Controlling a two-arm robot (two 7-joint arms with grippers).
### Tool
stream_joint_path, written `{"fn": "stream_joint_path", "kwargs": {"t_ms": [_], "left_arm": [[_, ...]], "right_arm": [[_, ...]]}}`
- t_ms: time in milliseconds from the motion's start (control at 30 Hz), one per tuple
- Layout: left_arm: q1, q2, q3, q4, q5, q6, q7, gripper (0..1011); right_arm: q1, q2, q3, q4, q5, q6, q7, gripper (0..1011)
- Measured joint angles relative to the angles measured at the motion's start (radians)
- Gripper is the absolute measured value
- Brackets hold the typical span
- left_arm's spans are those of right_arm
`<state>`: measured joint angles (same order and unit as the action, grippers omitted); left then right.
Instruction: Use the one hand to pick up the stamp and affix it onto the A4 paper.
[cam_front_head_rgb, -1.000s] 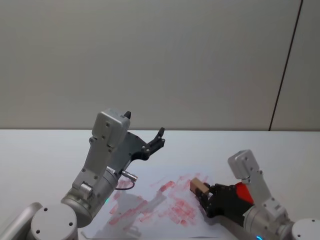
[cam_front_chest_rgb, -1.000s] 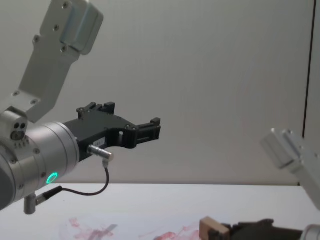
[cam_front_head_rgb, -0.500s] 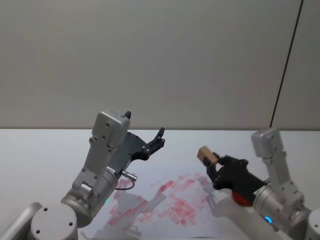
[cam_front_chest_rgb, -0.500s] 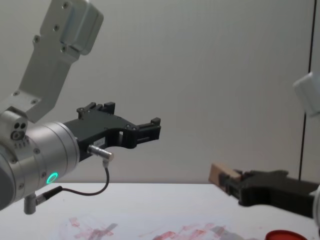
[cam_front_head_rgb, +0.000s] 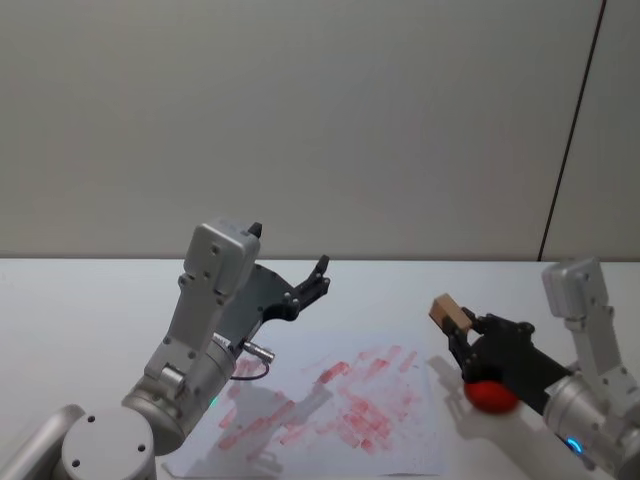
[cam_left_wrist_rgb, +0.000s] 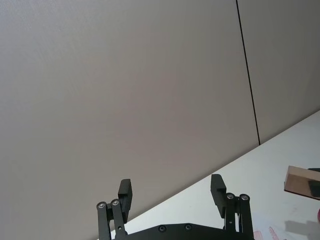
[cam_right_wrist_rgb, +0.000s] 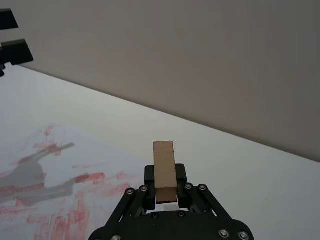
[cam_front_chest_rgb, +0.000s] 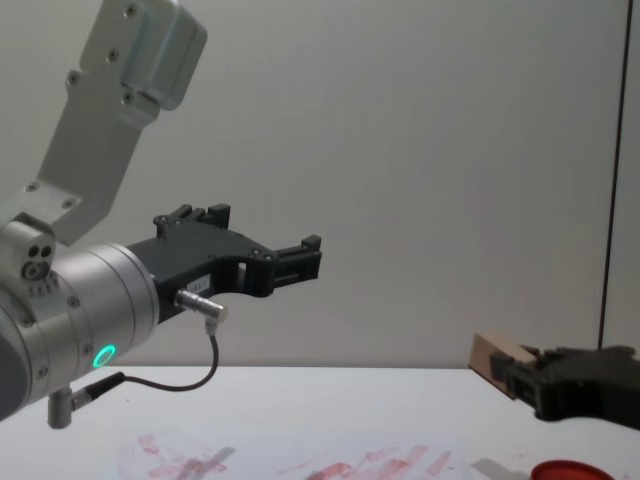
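The right gripper (cam_front_head_rgb: 462, 331) has its jaws clamped on the stamp (cam_front_head_rgb: 449, 313), long axis sticking out past them, held above the red ink pad (cam_front_head_rgb: 490, 395). The paper (cam_front_head_rgb: 340, 405) lies on the table toward the robot's left. The left gripper (cam_front_head_rgb: 316, 279) hangs raised, jaws wide

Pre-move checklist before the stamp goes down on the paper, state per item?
1. Stamp held in the right claw: ok, pinched at its lower end.
2. Stamp clear of the table: ok, held in the air.
3. Stamp above the A4 paper: not ok, it sits beyond the sheet's right edge, near the red ink pad.
4. Stamp face inked: cannot tell.
5. Left claw out of the way: ok, open and raised above the sheet's left side.
6. Free room on the paper: cannot tell, red prints cover much of it.
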<state>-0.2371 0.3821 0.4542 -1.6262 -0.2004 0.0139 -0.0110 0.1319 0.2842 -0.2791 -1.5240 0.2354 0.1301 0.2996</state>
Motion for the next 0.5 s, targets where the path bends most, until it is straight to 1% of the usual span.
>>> {"fn": "stream_joint_path", "kwargs": {"t_ms": [267, 500], "left_arm": [[0.000, 0.000, 0.000, 0.000, 0.000, 0.000, 0.000, 1002], [0.000, 0.000, 0.000, 0.000, 0.000, 0.000, 0.000, 1002]], "right_arm": [[-0.022, 0.023, 0.009, -0.004, 0.001, 0.015, -0.001, 216], [-0.034, 0.034, 0.013, 0.013, -0.005, 0.026, -0.001, 216]]}}
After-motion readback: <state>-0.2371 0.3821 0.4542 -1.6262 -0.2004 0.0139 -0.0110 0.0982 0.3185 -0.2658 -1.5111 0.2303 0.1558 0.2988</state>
